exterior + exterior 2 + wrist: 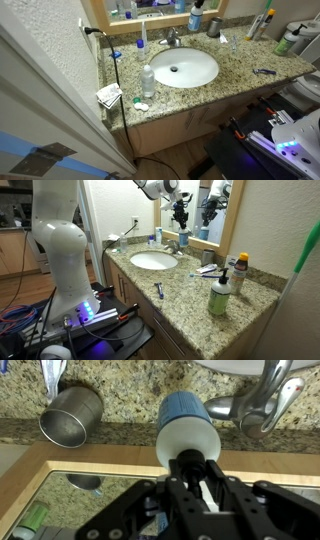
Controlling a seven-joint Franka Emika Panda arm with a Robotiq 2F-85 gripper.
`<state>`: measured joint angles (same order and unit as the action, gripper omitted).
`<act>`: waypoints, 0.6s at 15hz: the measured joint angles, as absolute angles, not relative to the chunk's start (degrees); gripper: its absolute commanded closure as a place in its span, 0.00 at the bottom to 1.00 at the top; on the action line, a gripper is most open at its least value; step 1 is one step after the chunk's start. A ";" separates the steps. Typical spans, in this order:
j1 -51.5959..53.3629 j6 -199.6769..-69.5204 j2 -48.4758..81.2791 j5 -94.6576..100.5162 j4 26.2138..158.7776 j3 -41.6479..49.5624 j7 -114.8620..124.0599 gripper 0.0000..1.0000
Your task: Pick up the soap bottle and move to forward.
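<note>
The soap bottle (188,422) is blue-tinted with a black pump top. In the wrist view I see it from above, with the pump between my fingers. My gripper (197,472) is shut on the pump neck. In both exterior views the gripper (180,202) holds the bottle (181,220) in the air. It is above the back of the counter, behind the faucet (172,246) and close to the mirror. In an exterior view the bottle (196,18) shows near the top edge, and the gripper above it is mostly cut off.
A white sink basin (185,68) is set in the granite counter (240,62). A clear bottle (148,80) stands beside it. A metal cup (72,415) stands at the back by the faucet (262,405). A green bottle (219,295) and a razor (158,289) are on the counter.
</note>
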<state>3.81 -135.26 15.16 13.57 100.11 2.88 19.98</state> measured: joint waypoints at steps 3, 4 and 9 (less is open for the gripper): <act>3.87 -135.12 15.62 13.52 99.68 2.90 20.31 0.92; 3.84 -135.15 15.93 13.10 99.75 2.93 20.51 0.92; 3.43 -137.43 19.77 7.83 99.54 3.48 22.36 0.92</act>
